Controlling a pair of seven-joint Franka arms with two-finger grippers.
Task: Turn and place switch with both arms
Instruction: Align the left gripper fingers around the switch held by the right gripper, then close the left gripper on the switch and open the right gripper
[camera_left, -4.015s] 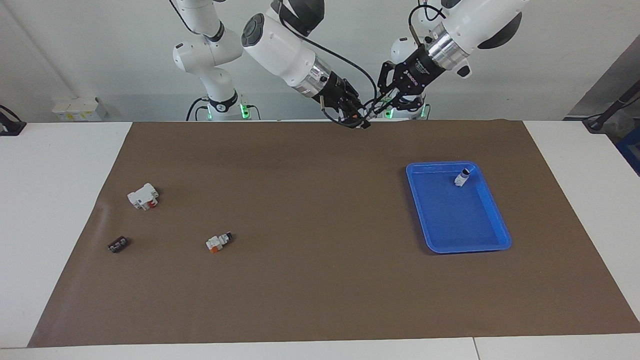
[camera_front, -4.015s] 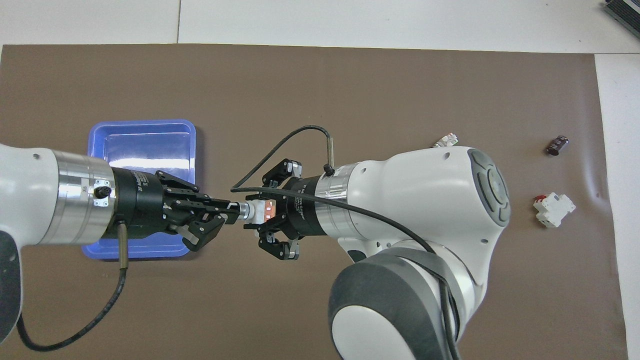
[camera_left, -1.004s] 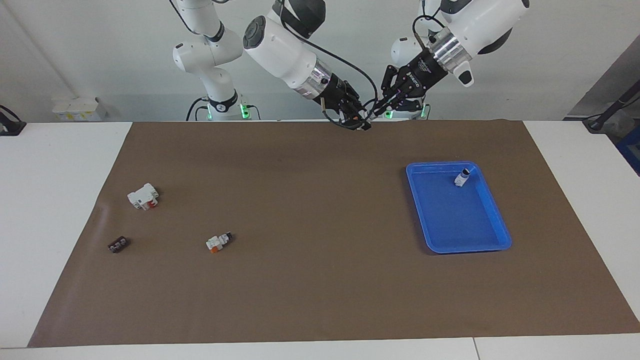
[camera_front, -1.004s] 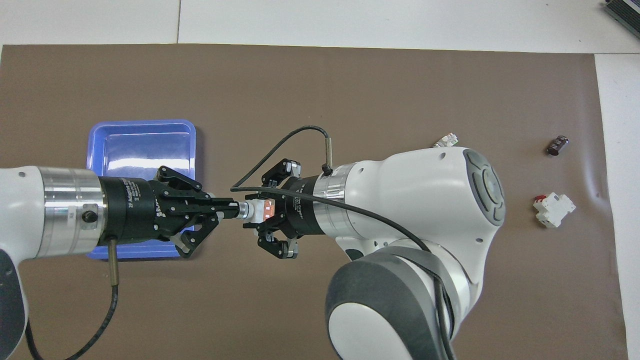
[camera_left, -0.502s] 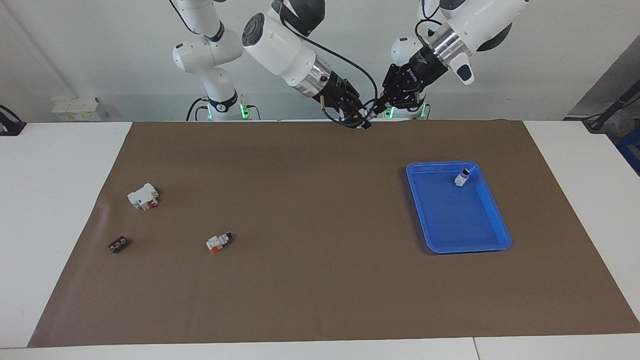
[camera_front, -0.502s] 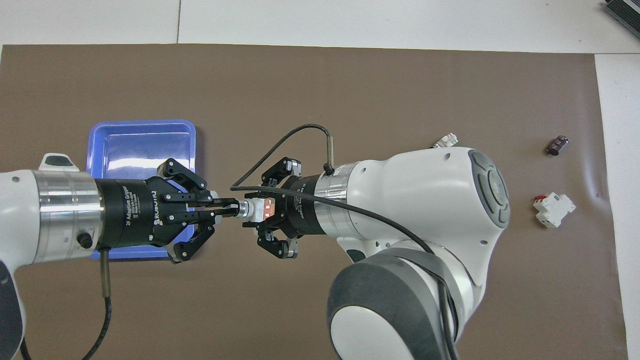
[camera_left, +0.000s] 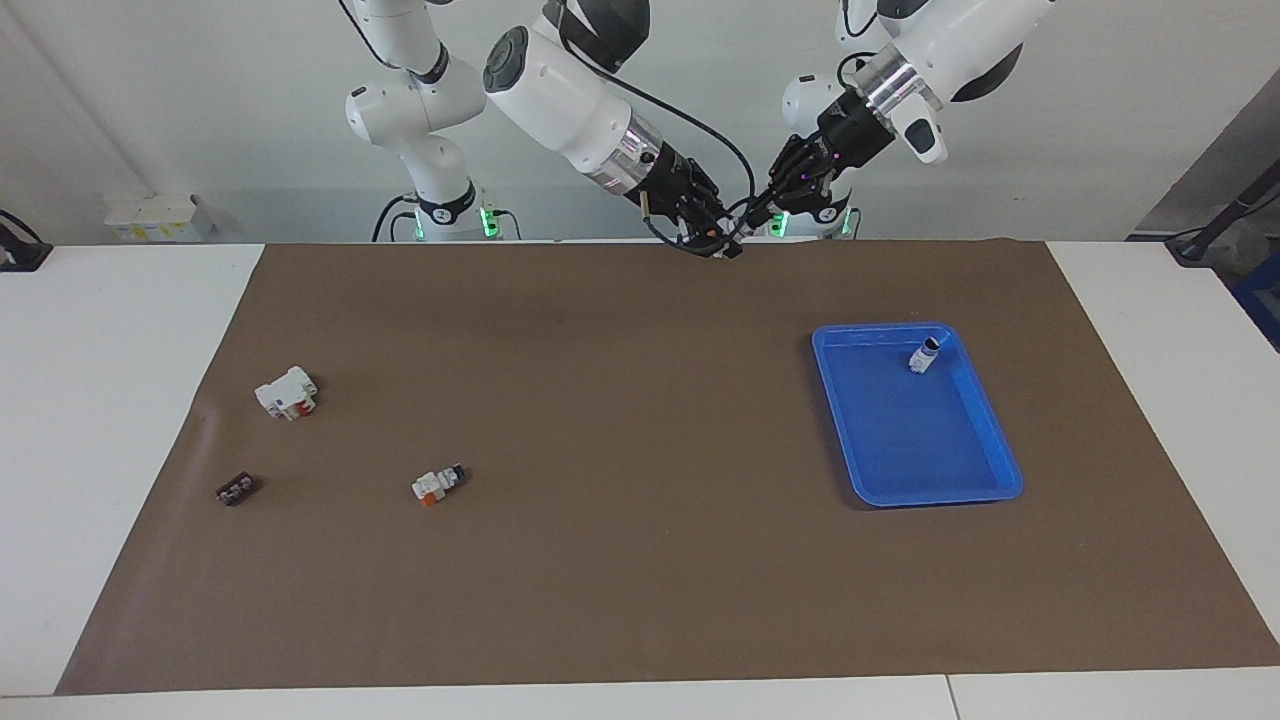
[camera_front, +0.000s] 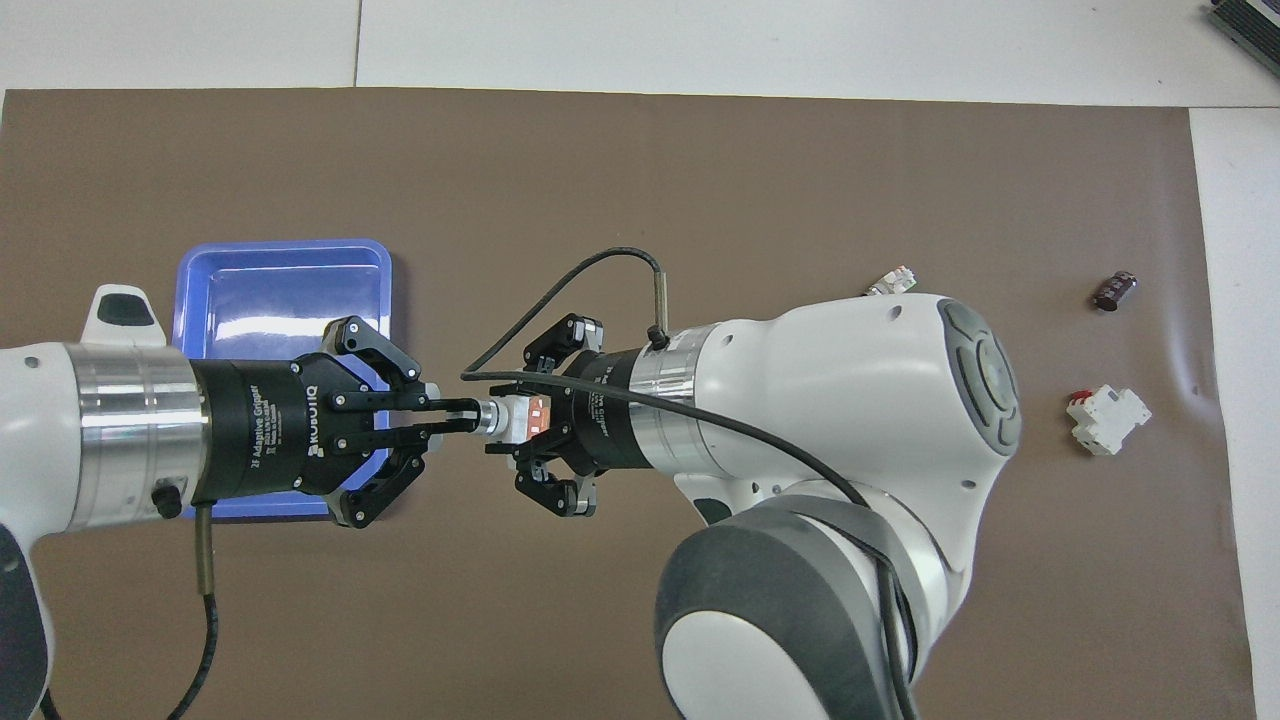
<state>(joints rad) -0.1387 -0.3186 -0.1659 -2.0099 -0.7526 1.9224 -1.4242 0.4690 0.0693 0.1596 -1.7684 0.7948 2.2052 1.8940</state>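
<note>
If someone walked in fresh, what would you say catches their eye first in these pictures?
The two hands meeting in mid-air: the right hand holds a small white and orange switch, and the left hand pinches its knob end, above the brown mat. Next, the blue tray toward the left arm's end, with another switch standing in it.

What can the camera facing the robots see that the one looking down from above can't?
Only the facing view shows the small white switch with a black knob standing in the blue plastic tray, and the whole orange-and-white switch lying on the brown mat.

Only the overhead view shows the white-and-orange switch gripped between the left gripper and the right gripper.

Both show the larger white block with a red mark and the small dark block.
</note>
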